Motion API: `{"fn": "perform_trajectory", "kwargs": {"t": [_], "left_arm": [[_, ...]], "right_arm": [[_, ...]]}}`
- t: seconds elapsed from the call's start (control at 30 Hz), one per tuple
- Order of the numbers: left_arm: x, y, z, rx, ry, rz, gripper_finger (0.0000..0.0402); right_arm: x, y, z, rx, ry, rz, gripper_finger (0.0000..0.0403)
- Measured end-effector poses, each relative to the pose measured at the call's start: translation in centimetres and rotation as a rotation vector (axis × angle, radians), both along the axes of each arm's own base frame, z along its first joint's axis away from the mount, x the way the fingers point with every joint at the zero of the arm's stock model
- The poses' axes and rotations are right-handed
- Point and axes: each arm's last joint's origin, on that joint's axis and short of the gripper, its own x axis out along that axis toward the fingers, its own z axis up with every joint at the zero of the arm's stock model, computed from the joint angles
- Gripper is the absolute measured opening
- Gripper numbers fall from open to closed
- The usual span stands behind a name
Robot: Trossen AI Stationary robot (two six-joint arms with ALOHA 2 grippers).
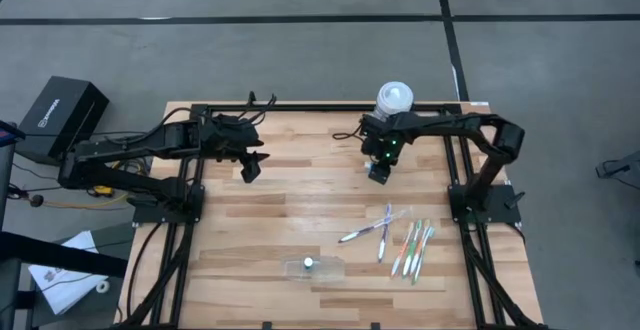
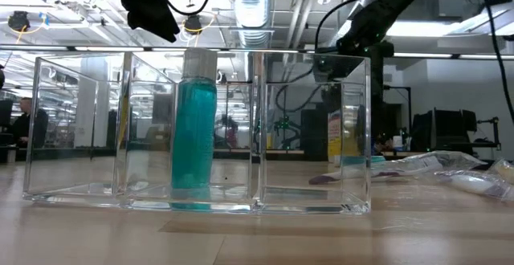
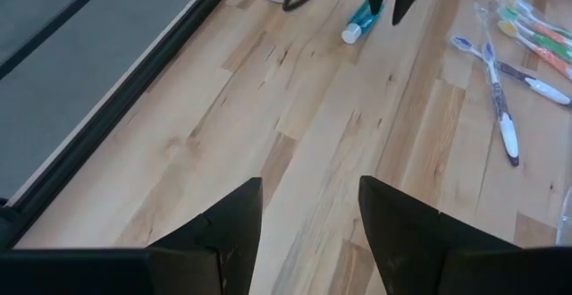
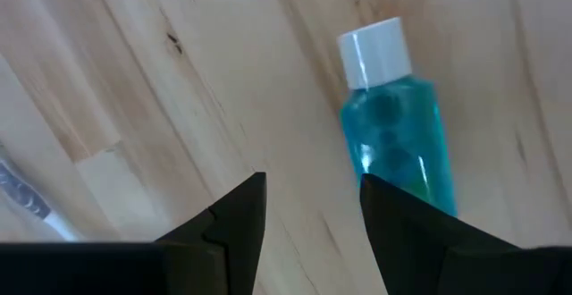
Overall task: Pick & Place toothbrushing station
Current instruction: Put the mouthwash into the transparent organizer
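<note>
My right tool (image 4: 304, 219) hangs open just above a teal tube (image 4: 398, 139) that lies flat on the desk (image 1: 300, 195), white cap pointing away from my fingers (image 4: 228, 219); the tube sits off to one side of the gap rather than between the jaws, so I judge this to be the approach to a pick, nothing held yet; the next move calls for sliding sideways until the tube's body is centred in the gap, then coming down and closing across its width, not along it, since a round tube may roll off a skewed pinch; in the high view this tool (image 1: 379, 170) is just right of the desk's centre, towards the back, just before a white-lidded cup (image 1: 394, 97); my left tool (image 3: 308, 219) waits open and empty over bare boards at the far left, and from there I can see the same tube (image 3: 362, 22) under the right arm; nearer the front edge, well apart from both tools, the toothbrushes (image 1: 410, 245) lie in a loose fan, with a white and a purple one (image 1: 375, 228) crossed beside the green and orange ones; nearest the front edge stands a clear organiser (image 1: 312, 267) with several compartments; the low view shows a second teal tube (image 2: 193, 128) standing upright in a middle compartment, so I judge one item is already placed and the rest remain; a crumpled clear bag (image 2: 438, 165) lies on the desk beyond it.
</note>
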Motion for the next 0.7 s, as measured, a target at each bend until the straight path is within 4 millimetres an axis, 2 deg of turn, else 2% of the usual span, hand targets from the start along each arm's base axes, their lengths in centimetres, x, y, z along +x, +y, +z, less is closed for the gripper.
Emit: {"fn": "perform_trajectory", "kwargs": {"t": [0.2, 0.53, 0.6, 0.7], "left_arm": [[0.0, 0.0, 0.0, 0.0, 0.001, 0.001, 0.0182], [0.0, 0.0, 0.0, 0.001, 0.004, -0.001, 0.0182], [0.0, 0.0, 0.0, 0.0, 0.004, 0.0, 0.0182], [0.0, 0.0, 0.0, -0.001, 0.003, 0.002, 0.0182]], "right_arm": [[0.5, -0.3, -1.1, 0.0, -0.006, 0.01, 0.0173], [0.7, -0.6, -1.0, 0.014, -0.047, -0.008, 0.0173], [0.8, -0.5, -0.3, 0.045, -0.071, -0.026, 0.0173], [1.1, -0.6, 1.8, 0.026, -0.143, -0.031, 0.0173]]}}
